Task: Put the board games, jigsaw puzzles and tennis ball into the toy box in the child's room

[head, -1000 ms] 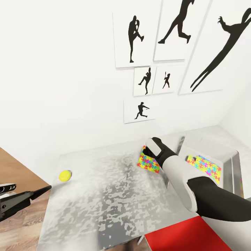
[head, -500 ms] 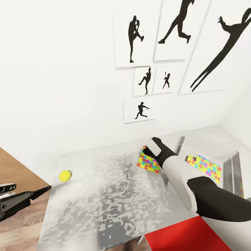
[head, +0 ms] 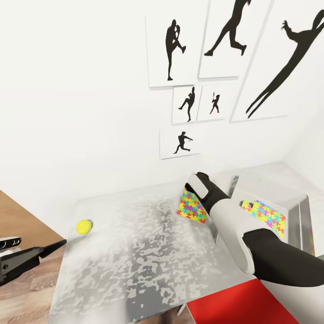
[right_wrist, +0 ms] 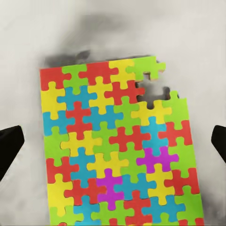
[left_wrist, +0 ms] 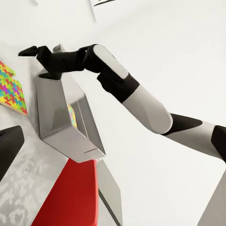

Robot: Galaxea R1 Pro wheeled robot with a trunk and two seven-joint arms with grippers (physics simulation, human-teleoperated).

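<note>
A: Where is your right pincer (right_wrist: 113,141) now?

B: It hangs over the jigsaw puzzle (right_wrist: 115,146) lying flat on the table (head: 148,252). In the right wrist view your two dark fingertips (right_wrist: 9,150) stand wide apart, one on each side of the puzzle, touching nothing, so the pincer is released. The puzzle sits between them; a piece is missing near one of its corners.

A: And the second puzzle?

B: In the head view the second jigsaw puzzle (head: 265,215) lies inside the toy box (head: 294,198), on the far side of your right forearm from the first one. The left wrist view shows the toy box's sloping grey wall with the right arm reaching past it.

A: The left pincer (head: 45,249)?

B: You hold it low, beyond the table's edge and above the wood floor (head: 22,292). Its dark fingers stand wide apart, with nothing between them. The tennis ball (head: 83,227) rests on the table just beyond their tips, not touching it, and well apart from your right pincer.

A: Anything else near?

B: A red chair (head: 238,306) stands under your right arm.
</note>
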